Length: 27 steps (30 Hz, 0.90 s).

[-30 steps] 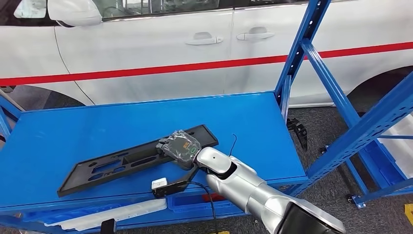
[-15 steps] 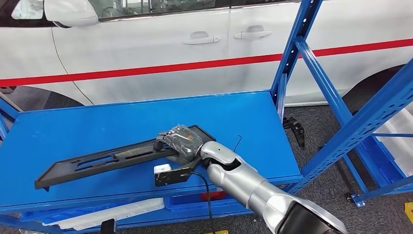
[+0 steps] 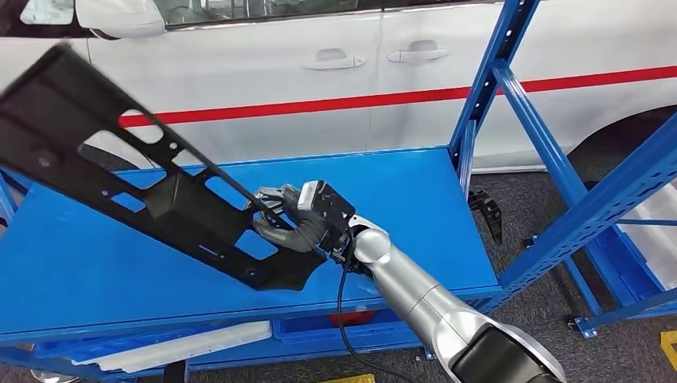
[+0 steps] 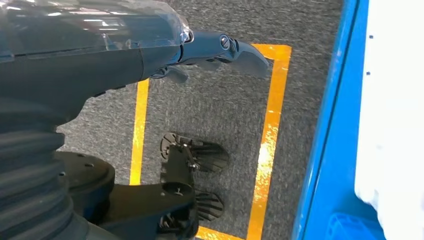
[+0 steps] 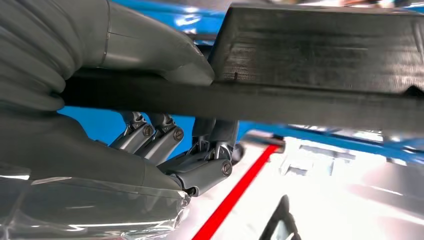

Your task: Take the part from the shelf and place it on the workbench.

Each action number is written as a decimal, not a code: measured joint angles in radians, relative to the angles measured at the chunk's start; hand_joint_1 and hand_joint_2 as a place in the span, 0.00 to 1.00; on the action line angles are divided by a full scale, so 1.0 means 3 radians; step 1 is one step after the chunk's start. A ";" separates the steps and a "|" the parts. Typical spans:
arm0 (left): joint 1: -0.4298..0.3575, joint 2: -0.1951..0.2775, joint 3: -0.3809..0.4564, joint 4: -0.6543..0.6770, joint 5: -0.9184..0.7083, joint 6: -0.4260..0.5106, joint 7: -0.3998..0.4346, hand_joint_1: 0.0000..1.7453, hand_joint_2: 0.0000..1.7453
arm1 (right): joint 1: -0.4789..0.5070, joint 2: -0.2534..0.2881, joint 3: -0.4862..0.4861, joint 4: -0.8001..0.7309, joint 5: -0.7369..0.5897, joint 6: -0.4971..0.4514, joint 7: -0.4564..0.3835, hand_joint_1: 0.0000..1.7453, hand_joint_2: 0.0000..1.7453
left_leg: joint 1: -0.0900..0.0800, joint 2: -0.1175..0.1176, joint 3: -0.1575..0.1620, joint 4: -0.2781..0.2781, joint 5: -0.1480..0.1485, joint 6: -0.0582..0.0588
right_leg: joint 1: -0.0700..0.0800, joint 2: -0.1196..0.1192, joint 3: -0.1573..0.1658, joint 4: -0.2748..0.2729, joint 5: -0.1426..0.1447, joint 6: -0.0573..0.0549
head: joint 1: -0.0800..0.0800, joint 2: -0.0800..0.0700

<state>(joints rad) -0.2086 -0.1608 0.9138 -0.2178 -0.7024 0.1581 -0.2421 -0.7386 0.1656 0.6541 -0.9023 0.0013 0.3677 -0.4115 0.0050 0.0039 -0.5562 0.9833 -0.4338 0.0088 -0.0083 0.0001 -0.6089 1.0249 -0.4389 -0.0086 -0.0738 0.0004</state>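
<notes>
Bright, even light; the raised black part [image 3: 120, 159] blurs at its far end, and the white car [image 5: 350, 200] glares, overexposed.

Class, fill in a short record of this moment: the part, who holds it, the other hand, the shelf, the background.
part: long black panel, lifted and tilted above the shelf
holder: right robot hand, gripping its lower end
other hand: left robot hand, hanging over grey floor, holding nothing
shelf: blue shelf
background: white car with red stripe

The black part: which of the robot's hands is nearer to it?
Right. The right hand grips the black part near its lower end, above the blue shelf. The left hand hangs over the floor, away from the part.
</notes>
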 joint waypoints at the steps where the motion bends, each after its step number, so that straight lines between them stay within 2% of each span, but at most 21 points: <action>1: -0.0003 -0.0003 0.0000 0.0000 -0.0001 0.0001 0.0003 0.00 1.00 | -0.0001 0.0002 -0.0032 -0.0006 -0.0106 0.0059 0.0003 1.00 1.00 | 0.0010 0.0000 0.0004 -0.0020 0.0016 0.0018 | 0.0003 0.0001 -0.0043 0.0087 -0.0059 0.0014 | 0.0000 0.0000; 2: -0.0005 -0.0006 -0.0001 0.0000 -0.0001 0.0002 0.0007 0.00 1.00 | -0.0003 0.0002 -0.0064 -0.0010 -0.0202 0.0113 0.0012 1.00 1.00 | 0.0017 0.0001 0.0006 -0.0034 0.0026 0.0031 | 0.0003 0.0001 -0.0119 0.0245 -0.0151 0.0024 | 0.0001 0.0000; 4: -0.0006 -0.0010 -0.0001 0.0000 0.0003 0.0009 0.0017 0.00 1.00 | -0.0001 0.0001 -0.0113 -0.0011 -0.0382 0.0215 0.0050 1.00 1.00 | 0.0011 0.0001 0.0000 -0.0033 0.0027 0.0043 | 0.0003 0.0004 -0.0332 0.0674 -0.0348 0.0037 | 0.0001 0.0000; 5: -0.0005 -0.0011 -0.0001 0.0000 0.0007 0.0014 0.0021 0.00 1.00 | 0.0002 0.0001 -0.0130 -0.0011 -0.0466 0.0261 0.0075 1.00 1.00 | 0.0009 0.0001 -0.0003 -0.0030 0.0025 0.0046 | 0.0002 0.0003 -0.0423 0.0849 -0.0405 0.0042 | 0.0001 0.0000; 6: -0.0003 -0.0011 -0.0001 0.0000 0.0011 0.0019 0.0023 0.00 1.00 | 0.0004 0.0001 -0.0145 -0.0010 -0.0545 0.0301 0.0101 1.00 1.00 | 0.0009 0.0000 -0.0006 -0.0024 0.0021 0.0046 | 0.0002 0.0003 -0.0482 0.0950 -0.0417 0.0045 | 0.0001 0.0000; 7: -0.0002 -0.0011 -0.0001 0.0000 0.0017 0.0021 0.0023 0.00 1.00 | 0.0004 0.0002 -0.0159 -0.0010 -0.0623 0.0338 0.0125 1.00 1.00 | 0.0009 -0.0002 -0.0007 -0.0017 0.0016 0.0045 | 0.0000 0.0002 -0.0484 0.0935 -0.0369 0.0045 | 0.0001 0.0000; 8: -0.0002 -0.0011 0.0000 0.0000 0.0027 0.0023 0.0022 0.00 1.00 | 0.0001 0.0004 -0.0176 -0.0010 -0.0713 0.0379 0.0151 1.00 1.00 | 0.0009 -0.0005 -0.0006 -0.0005 0.0006 0.0041 | -0.0003 0.0002 -0.0439 0.0822 -0.0273 0.0042 | 0.0001 0.0000; 10: 0.0000 -0.0012 0.0000 0.0000 0.0046 0.0024 0.0016 0.00 1.00 | -0.0017 0.0014 -0.0209 -0.0011 -0.0878 0.0451 0.0195 1.00 1.00 | 0.0008 -0.0012 -0.0007 0.0031 -0.0026 0.0023 | -0.0008 0.0002 -0.0237 0.0386 -0.0040 0.0025 | 0.0001 0.0000; 11: -0.0001 -0.0013 0.0001 0.0000 0.0053 0.0024 0.0011 0.00 1.00 | -0.0028 0.0023 -0.0221 -0.0011 -0.0939 0.0477 0.0210 1.00 1.00 | 0.0001 -0.0015 -0.0016 0.0056 -0.0044 0.0009 | -0.0006 0.0002 -0.0151 0.0192 0.0029 0.0011 | 0.0000 0.0000; 12: -0.0001 -0.0013 0.0001 0.0000 0.0058 0.0024 0.0008 0.00 1.00 | -0.0035 0.0031 -0.0233 -0.0011 -0.0979 0.0493 0.0222 1.00 1.00 | -0.0004 -0.0016 -0.0028 0.0073 -0.0056 -0.0005 | -0.0002 0.0003 -0.0103 0.0076 0.0056 -0.0003 | 0.0000 0.0000; 13: 0.0001 -0.0013 0.0001 0.0000 0.0063 0.0024 0.0004 0.00 1.00 | -0.0040 0.0038 -0.0244 -0.0011 -0.1008 0.0503 0.0231 1.00 1.00 | -0.0008 -0.0017 -0.0039 0.0081 -0.0063 -0.0022 | 0.0006 0.0006 -0.0091 0.0038 0.0044 -0.0019 | 0.0000 0.0000; 15: 0.0007 -0.0013 0.0001 0.0000 0.0069 0.0023 -0.0009 0.00 1.00 | -0.0042 0.0050 -0.0264 -0.0016 -0.1045 0.0510 0.0245 1.00 1.00 | -0.0006 -0.0016 -0.0046 0.0082 -0.0074 -0.0055 | 0.0009 0.0010 -0.0093 0.0025 0.0045 -0.0050 | 0.0000 0.0000; 17: 0.0010 -0.0013 0.0001 0.0000 0.0076 0.0022 -0.0027 0.00 1.00 | -0.0047 0.0059 -0.0274 -0.0038 -0.1078 0.0507 0.0250 1.00 1.00 | 0.0001 -0.0015 -0.0081 0.0180 -0.0149 -0.0094 | -0.0005 0.0007 -0.0078 0.0007 0.0046 -0.0085 | 0.0000 0.0000; 18: 0.0010 -0.0013 0.0001 0.0000 0.0082 0.0022 -0.0034 0.00 1.00 | -0.0050 0.0063 -0.0275 -0.0057 -0.1091 0.0504 0.0249 1.00 1.00 | 0.0007 -0.0015 -0.0144 0.0325 -0.0232 -0.0113 | -0.0012 0.0004 -0.0070 -0.0001 0.0045 -0.0100 | 0.0000 0.0000; 20: 0.0015 -0.0013 0.0001 0.0000 0.0097 0.0021 -0.0038 0.00 1.00 | -0.0054 0.0066 -0.0276 -0.0086 -0.1103 0.0499 0.0248 1.00 1.00 | 0.0017 -0.0014 -0.0360 0.0781 -0.0437 -0.0142 | -0.0013 0.0002 -0.0066 -0.0001 0.0038 -0.0114 | 0.0000 0.0000; 21: 0.0021 -0.0013 0.0001 0.0000 0.0103 0.0021 -0.0038 0.00 1.00 | -0.0053 0.0066 -0.0276 -0.0094 -0.1105 0.0497 0.0248 1.00 1.00 | 0.0022 -0.0014 -0.0464 0.0977 -0.0496 -0.0151 | -0.0012 0.0003 -0.0065 0.0000 0.0036 -0.0116 | 0.0000 0.0000; 22: 0.0027 -0.0013 0.0002 0.0000 0.0108 0.0021 -0.0038 0.00 1.00 | -0.0051 0.0066 -0.0276 -0.0099 -0.1105 0.0496 0.0249 1.00 1.00 | 0.0025 -0.0014 -0.0521 0.1067 -0.0494 -0.0155 | -0.0011 0.0005 -0.0063 0.0001 0.0034 -0.0115 | 0.0000 0.0000; 23: 0.0031 -0.0013 0.0002 0.0000 0.0112 0.0020 -0.0038 0.00 1.00 | -0.0050 0.0066 -0.0276 -0.0102 -0.1105 0.0494 0.0249 1.00 1.00 | 0.0027 -0.0014 -0.0511 0.1017 -0.0422 -0.0154 | -0.0012 0.0007 -0.0059 0.0002 0.0032 -0.0113 | 0.0000 0.0000; 24: 0.0033 -0.0013 0.0002 0.0000 0.0113 0.0020 -0.0039 0.00 1.00 | -0.0050 0.0066 -0.0276 -0.0109 -0.1105 0.0493 0.0249 1.00 1.00 | 0.0028 -0.0014 -0.0435 0.0833 -0.0298 -0.0149 | -0.0012 0.0010 -0.0050 0.0002 0.0028 -0.0109 | 0.0000 0.0000; 25: 0.0032 -0.0011 0.0002 0.0000 0.0113 0.0020 -0.0039 0.00 1.00 | -0.0051 0.0067 -0.0276 -0.0118 -0.1106 0.0493 0.0249 1.00 1.00 | 0.0028 -0.0014 -0.0323 0.0573 -0.0167 -0.0137 | -0.0012 0.0013 -0.0041 0.0002 0.0024 -0.0102 | 0.0000 0.0000; 27: 0.0027 -0.0009 0.0003 0.0000 0.0115 0.0021 -0.0036 0.00 1.00 | -0.0057 0.0067 -0.0276 -0.0137 -0.1109 0.0489 0.0247 1.00 1.00 | 0.0011 -0.0016 -0.0141 0.0173 -0.0018 -0.0104 | -0.0003 0.0016 -0.0035 0.0003 0.0019 -0.0077 | 0.0000 0.0000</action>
<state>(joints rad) -0.2005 -0.1635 0.9146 -0.2178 -0.6680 0.1645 -0.2529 -0.7557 0.1857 0.5714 -0.9434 -0.3313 0.5145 -0.3375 0.0083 -0.0010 -0.5984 1.0351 -0.4393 -0.0224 -0.0092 0.0048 -0.6194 1.0258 -0.4331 -0.0317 -0.0737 0.0004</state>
